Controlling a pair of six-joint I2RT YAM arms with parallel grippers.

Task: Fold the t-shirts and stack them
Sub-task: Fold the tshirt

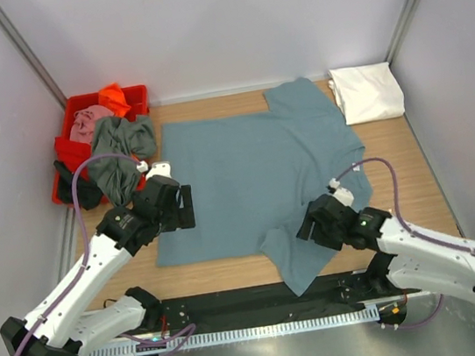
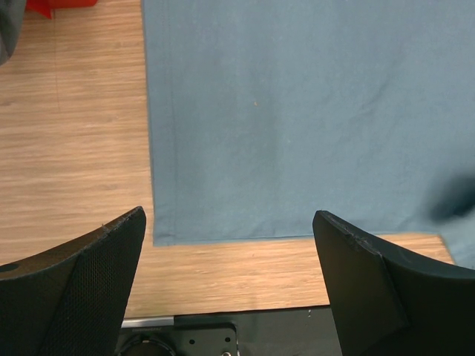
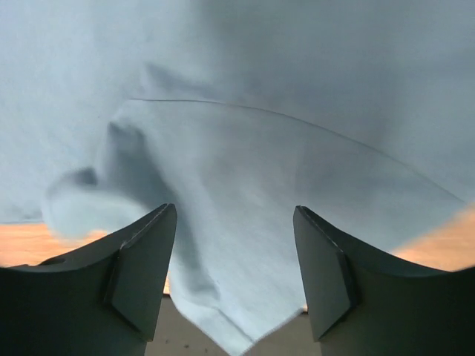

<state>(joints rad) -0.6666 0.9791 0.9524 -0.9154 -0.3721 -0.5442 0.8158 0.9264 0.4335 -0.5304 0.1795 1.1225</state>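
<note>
A dusty teal-blue t-shirt (image 1: 254,171) lies spread flat on the wooden table, one sleeve hanging over the near edge. My left gripper (image 1: 178,209) hovers open over the shirt's left near corner (image 2: 171,222), its fingers (image 2: 96,274) wide apart with nothing between them. My right gripper (image 1: 309,226) stands open over the near sleeve (image 3: 245,185). The sleeve cloth lies loose between the jaws, not pinched. A folded white t-shirt (image 1: 368,92) rests at the back right. Pink (image 1: 88,121), orange (image 1: 114,97) and grey-green (image 1: 122,145) t-shirts are heaped in the tub.
The red plastic tub (image 1: 64,154) stands at the back left, with the grey-green shirt spilling over its side. A black mounting rail (image 1: 263,298) runs along the table's near edge, seen as a black rail (image 2: 245,326) in the left wrist view. White walls close in three sides.
</note>
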